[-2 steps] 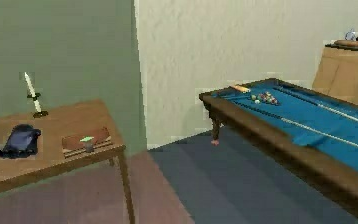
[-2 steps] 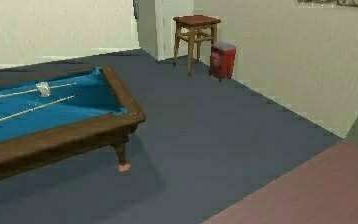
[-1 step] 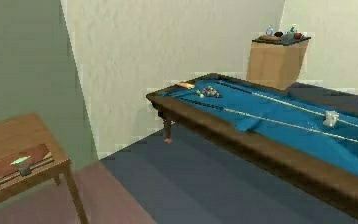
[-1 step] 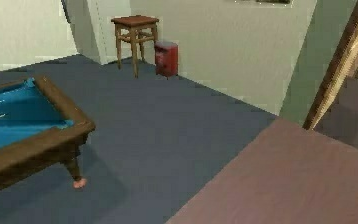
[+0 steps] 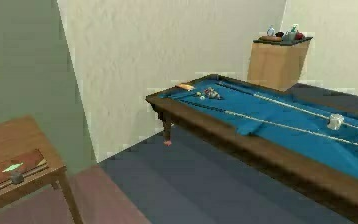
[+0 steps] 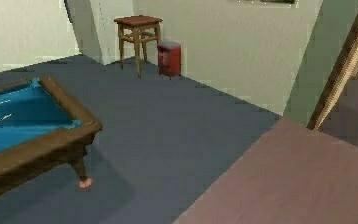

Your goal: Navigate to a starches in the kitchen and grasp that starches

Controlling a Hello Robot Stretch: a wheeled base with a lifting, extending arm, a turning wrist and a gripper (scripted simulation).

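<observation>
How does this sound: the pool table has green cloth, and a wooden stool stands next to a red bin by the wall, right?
One thing is off: the pool table has blue cloth, not green, as the arm side view shows. The rest holds: the wooden stool stands next to the red bin by the wall.

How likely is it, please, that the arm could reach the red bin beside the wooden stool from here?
Probably not yet: the red bin stands far out by the wall, next to the wooden stool, across open blue floor. Nothing lies between, so driving closer should help.
</observation>
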